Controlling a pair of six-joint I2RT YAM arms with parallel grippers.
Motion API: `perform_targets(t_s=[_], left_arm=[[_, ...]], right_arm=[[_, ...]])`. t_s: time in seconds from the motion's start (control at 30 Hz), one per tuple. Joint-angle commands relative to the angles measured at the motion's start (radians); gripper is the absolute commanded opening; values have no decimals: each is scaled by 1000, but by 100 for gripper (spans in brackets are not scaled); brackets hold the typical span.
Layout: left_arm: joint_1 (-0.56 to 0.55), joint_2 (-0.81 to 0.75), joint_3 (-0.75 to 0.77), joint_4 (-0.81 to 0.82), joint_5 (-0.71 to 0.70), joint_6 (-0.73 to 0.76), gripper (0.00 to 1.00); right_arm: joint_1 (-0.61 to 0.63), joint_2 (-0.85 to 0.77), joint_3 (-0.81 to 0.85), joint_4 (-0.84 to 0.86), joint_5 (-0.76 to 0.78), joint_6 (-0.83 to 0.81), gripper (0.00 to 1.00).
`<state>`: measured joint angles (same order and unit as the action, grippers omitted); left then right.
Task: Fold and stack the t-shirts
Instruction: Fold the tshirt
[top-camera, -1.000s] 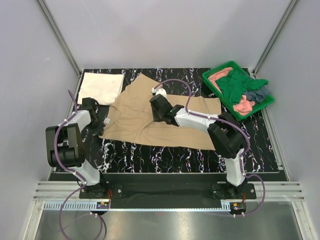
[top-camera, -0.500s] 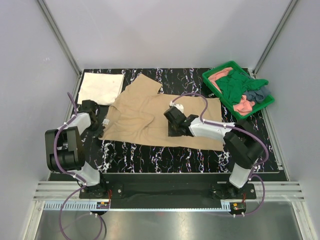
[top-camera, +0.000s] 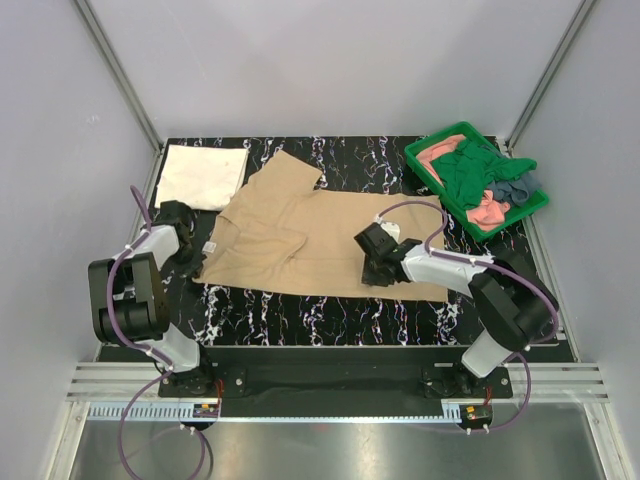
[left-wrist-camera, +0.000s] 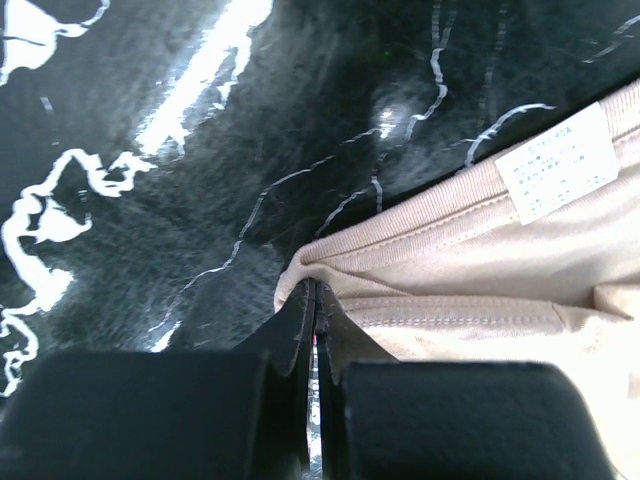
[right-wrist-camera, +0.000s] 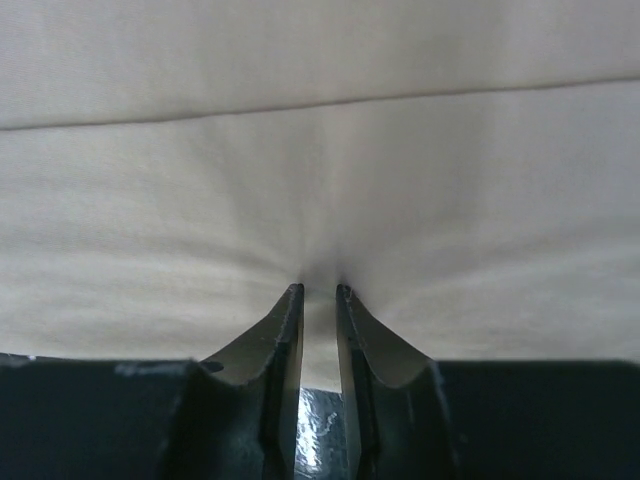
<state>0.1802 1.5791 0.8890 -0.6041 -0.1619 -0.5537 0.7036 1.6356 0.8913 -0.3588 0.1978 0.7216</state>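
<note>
A soft tan short-sleeved t-shirt (top-camera: 290, 240) lies spread across the middle of a glossy black, white-veined worktop (top-camera: 330, 310). Over the last second the right claw (right-wrist-camera: 318, 292) has dragged from the shirt's centre toward the near right. The cloth now lies flatter and more stretched out. The claw's tips are clamped on a pinch of the matte weave, which puckers toward them. The left claw (left-wrist-camera: 316, 288) is pressed together on the ribbed, stitched neckline edge at the shirt's left, near a white sewn-in label (left-wrist-camera: 558, 165). This looks like smoothing ahead of the first fold.

A folded cream-white t-shirt (top-camera: 202, 176) sits flat at the far left corner. A green plastic tray (top-camera: 435, 139) at the far right holds a crumpled dark green t-shirt (top-camera: 468, 172), a salmon-pink t-shirt (top-camera: 487, 212) and a grey-blue t-shirt (top-camera: 518, 188).
</note>
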Motion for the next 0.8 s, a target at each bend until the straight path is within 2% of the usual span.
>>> perform_targets(t_s=[0.0,0.2,0.3,0.43,0.53,0.57,0.63,0.77], left_arm=[[16,16,40,-42,-91,29,0],[16,-33,51,-72,-64,29,0],[16,-103,42,-80,-45,20,10],[16,-175,97,-97,14,53,26],[-5,-225,139,-10,230,138,40],[-14,-223,149,60,362,150,44],[-54,-199,194,116,461,205,46],[-74,-18,315,116,599,293,46]], right_arm=[[-10,-48,-46,-92,46,18,27],[-12,-65,-52,-123,63,7,26],[-12,-97,-34,-123,26,-16,27],[-10,-144,49,-120,-56,-82,33],[-12,-149,122,-54,-89,-134,38],[-10,-119,148,-39,-122,-143,38],[-12,-71,233,10,-177,-159,40],[-10,126,392,64,-250,-157,47]])
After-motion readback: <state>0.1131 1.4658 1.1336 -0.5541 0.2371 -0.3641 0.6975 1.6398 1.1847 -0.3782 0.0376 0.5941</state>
